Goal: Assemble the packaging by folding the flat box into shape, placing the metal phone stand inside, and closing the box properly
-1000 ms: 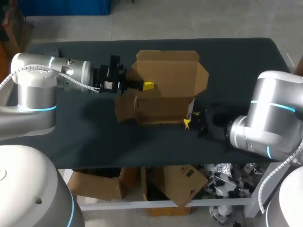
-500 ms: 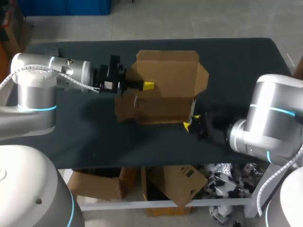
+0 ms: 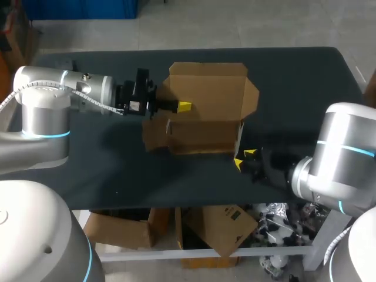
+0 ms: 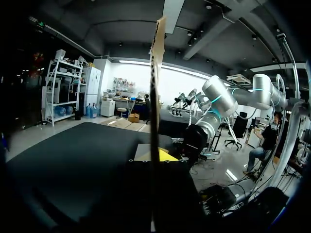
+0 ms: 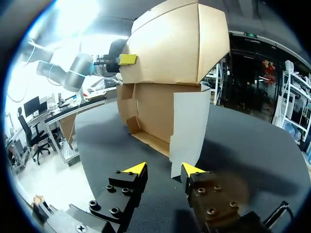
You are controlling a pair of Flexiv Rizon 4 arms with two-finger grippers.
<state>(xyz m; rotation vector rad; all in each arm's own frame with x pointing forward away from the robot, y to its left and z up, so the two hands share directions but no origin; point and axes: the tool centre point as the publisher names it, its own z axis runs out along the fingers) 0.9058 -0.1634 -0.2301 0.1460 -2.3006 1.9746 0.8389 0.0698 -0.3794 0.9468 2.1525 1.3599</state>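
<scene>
- Cardboard box [image 3: 202, 111] sits mid-table on the dark table top [image 3: 294, 82], half formed: base walls up, big lid panel [image 3: 205, 88] open and leaning back.
- Left side flap [image 3: 154, 133] of the box is splayed outward, low by the table.
- Right front corner has a loose side flap [image 5: 189, 126] with a white face. It stands roughly upright and is not tucked in.
- Left gripper [image 3: 183, 106] comes in from the left, at the lid panel's left edge.
- Left wrist view: the panel runs edge-on between the fingers, with one yellow fingertip [image 4: 165, 156] tight against one face. The jaws are closed down to cardboard thickness, pinching the panel.
- Right wrist view shows that same yellow tip pressed on the panel's inner face, high up.
- Right gripper [image 3: 244, 158] is low over the table, just off the box's front right corner and not touching it.
- Its jaws are parted by a moderate gap and hold nothing. The white flap stands just ahead of the fingers, nearer the right-hand one.
- Box interior is only partly visible from the right wrist: bare cardboard walls, with the floor hard to make out.
</scene>
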